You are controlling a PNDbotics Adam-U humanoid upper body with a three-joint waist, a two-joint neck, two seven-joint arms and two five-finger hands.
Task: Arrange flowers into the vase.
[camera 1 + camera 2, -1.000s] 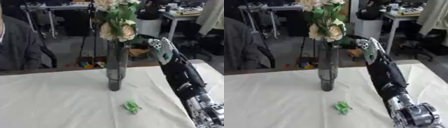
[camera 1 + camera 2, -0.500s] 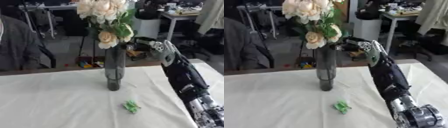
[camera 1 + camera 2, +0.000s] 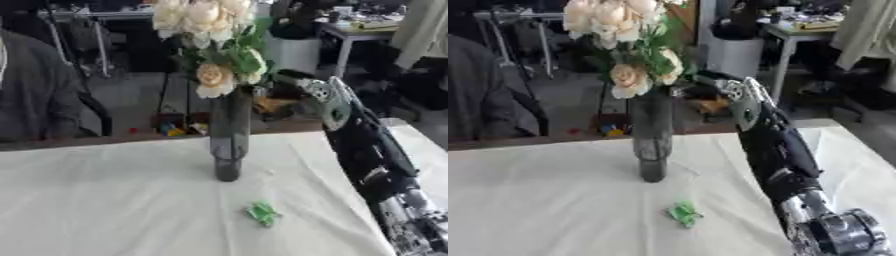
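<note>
A tall dark grey vase (image 3: 229, 142) stands upright on the white table (image 3: 105, 200). A bunch of cream roses with green leaves (image 3: 210, 45) sits in its mouth, the lowest bloom (image 3: 213, 76) hanging just above the rim. My right hand (image 3: 325, 100) hovers to the right of the vase's top, with its fingers (image 3: 715, 82) relaxed and reaching toward the stems; they hold nothing that I can see. A small green scrap (image 3: 262, 213) lies on the cloth in front of the vase. The left hand shows in neither view.
My right forearm (image 3: 376, 160) crosses the table's right side. A person in grey (image 3: 35, 95) sits beyond the far left edge. Chairs, desks and a bin stand behind the table's far edge (image 3: 131, 140).
The flowers have sunk lower into the vase, so the lowest bloom now sits just above the rim. The right hand has stayed beside the vase's top.
</note>
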